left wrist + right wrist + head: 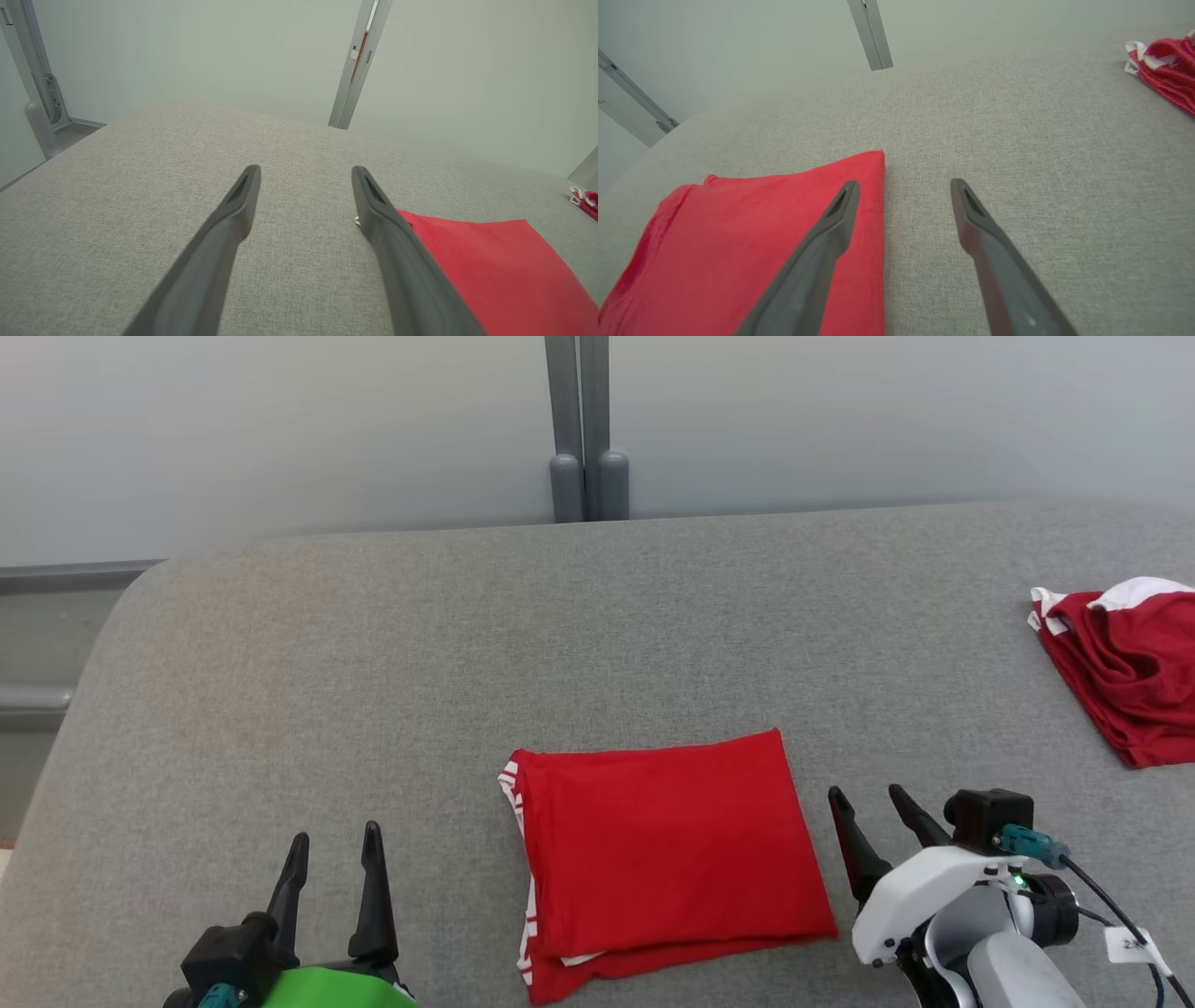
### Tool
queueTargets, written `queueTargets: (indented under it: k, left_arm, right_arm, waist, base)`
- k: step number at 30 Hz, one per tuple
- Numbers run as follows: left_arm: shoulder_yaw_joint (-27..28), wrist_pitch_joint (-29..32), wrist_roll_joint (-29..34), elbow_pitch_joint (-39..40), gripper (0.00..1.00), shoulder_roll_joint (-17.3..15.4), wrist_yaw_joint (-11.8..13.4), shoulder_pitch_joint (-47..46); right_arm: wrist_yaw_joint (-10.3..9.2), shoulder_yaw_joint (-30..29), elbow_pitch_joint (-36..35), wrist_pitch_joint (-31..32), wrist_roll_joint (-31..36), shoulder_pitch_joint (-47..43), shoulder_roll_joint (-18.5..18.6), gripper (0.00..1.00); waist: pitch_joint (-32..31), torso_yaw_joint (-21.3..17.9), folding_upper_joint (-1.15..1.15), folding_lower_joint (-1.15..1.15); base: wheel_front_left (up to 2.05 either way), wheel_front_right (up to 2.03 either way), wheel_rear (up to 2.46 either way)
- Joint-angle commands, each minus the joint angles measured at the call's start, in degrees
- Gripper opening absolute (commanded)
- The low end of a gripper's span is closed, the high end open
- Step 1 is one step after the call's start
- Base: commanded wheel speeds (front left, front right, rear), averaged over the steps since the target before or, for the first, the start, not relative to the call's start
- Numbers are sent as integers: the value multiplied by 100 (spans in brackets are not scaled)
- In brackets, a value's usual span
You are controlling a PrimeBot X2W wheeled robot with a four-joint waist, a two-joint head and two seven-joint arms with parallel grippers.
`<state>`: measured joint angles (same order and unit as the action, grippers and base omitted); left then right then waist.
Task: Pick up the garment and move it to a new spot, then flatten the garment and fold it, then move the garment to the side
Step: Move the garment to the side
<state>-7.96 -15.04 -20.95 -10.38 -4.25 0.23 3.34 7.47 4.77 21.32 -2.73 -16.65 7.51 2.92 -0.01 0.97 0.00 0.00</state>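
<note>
A red garment (667,859) with white trim lies folded into a neat rectangle on the grey padded table (467,644), near the front edge. In the left wrist view the garment (490,270) sits to the right of my fingers, and in the right wrist view the garment (752,242) spreads out at lower left. My left gripper (334,835) stands open to the garment's left, apart from it, and its jaws in the left wrist view (306,172) hold nothing. My right gripper (866,793) is open just off the garment's right edge, and the right wrist view (903,186) shows its left finger over that edge.
A second red and white garment (1125,663) lies crumpled at the table's right edge, also seen as a bundle (1164,70) in the right wrist view. A grey post (583,429) stands behind the table against the pale wall. The table's left edge curves down near a grey rail (33,695).
</note>
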Motion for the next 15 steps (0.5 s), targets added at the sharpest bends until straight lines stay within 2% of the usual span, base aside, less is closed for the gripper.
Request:
queueTargets:
  k: [1, 5, 15]
  left_arm:
    - [10, -16, 52, -11, 100, 20, -28, -8]
    - [7, -16, 65, -18, 100, 51, -51, -138]
    - [94, -9, 131, -45, 100, 95, -86, -280]
  right_arm:
    - [3, 46, 155, 184, -46, 172, 45, 100]
    - [3, 146, 596, 474, -155, 464, 130, 100]
    - [3, 515, 1465, 726, -382, 980, 231, 100]
  waist:
    - [145, 133, 0, 0]
    - [347, 335, 0, 0]
    - [666, 710, 0, 0]
  base:
    - [0, 0, 0]
    - [0, 0, 0]
    - [0, 0, 0]
